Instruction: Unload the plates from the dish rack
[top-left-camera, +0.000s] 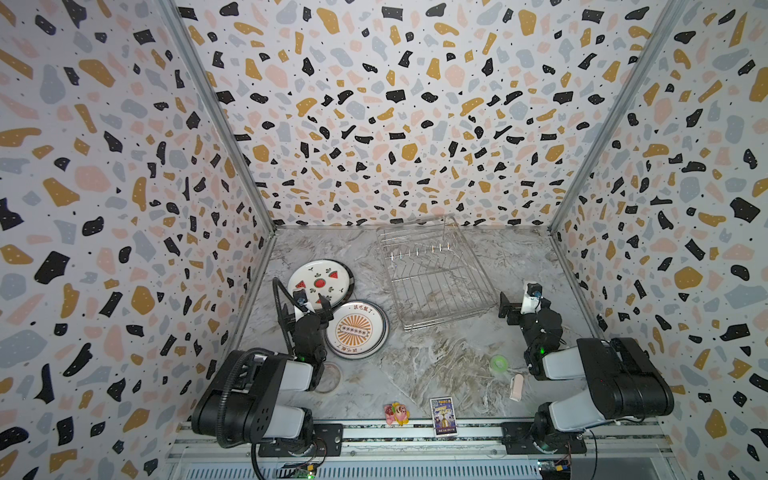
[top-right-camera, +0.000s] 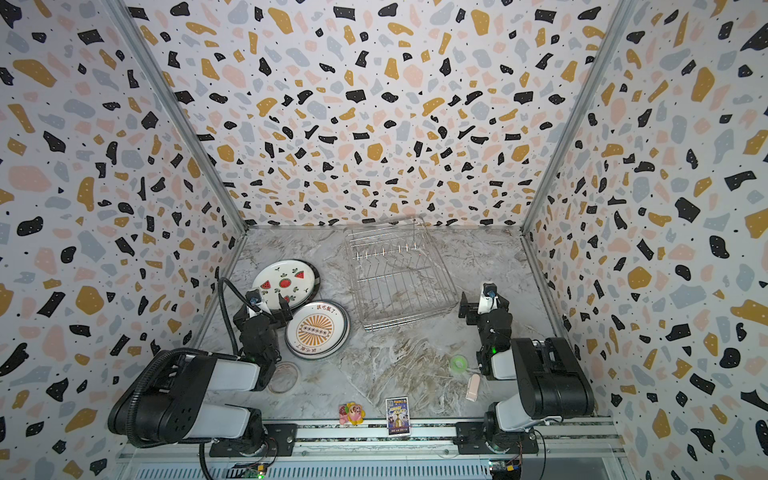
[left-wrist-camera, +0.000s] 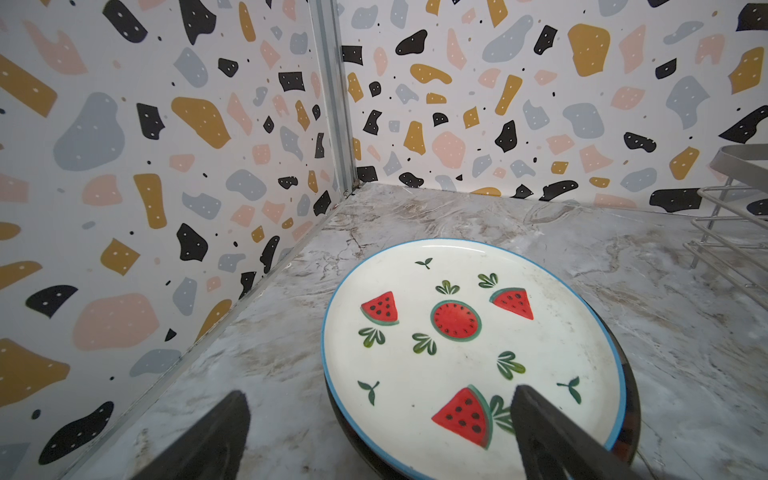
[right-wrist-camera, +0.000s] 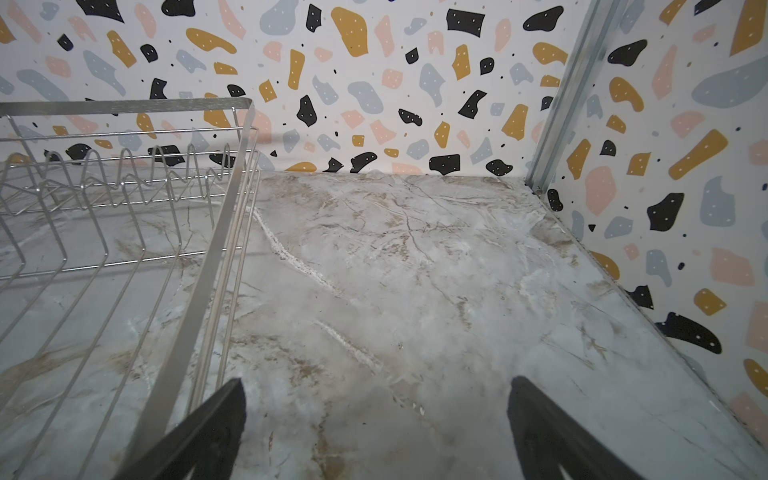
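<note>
watermelon plate (left-wrist-camera: 469, 345) partly behind left gripper (left-wrist-camera: 380, 395); dark rim (left-wrist-camera: 632, 399) beneath, perhaps another

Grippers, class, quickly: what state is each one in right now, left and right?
Left gripper: open, holding nothing, at the watermelon plate's rim.
Right gripper: open, holding nothing, beside the empty dish rack.

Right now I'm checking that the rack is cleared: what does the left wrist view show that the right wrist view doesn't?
Only left wrist: a round white, blue-rimmed watermelon plate lying on a dark plate, the open left gripper over its edge. Only right wrist: the silver wire dish rack's row of upright prongs, holding no plates, beside the open right gripper. Both: part of that rack, the grey marbled tabletop, speckled walls.
</note>
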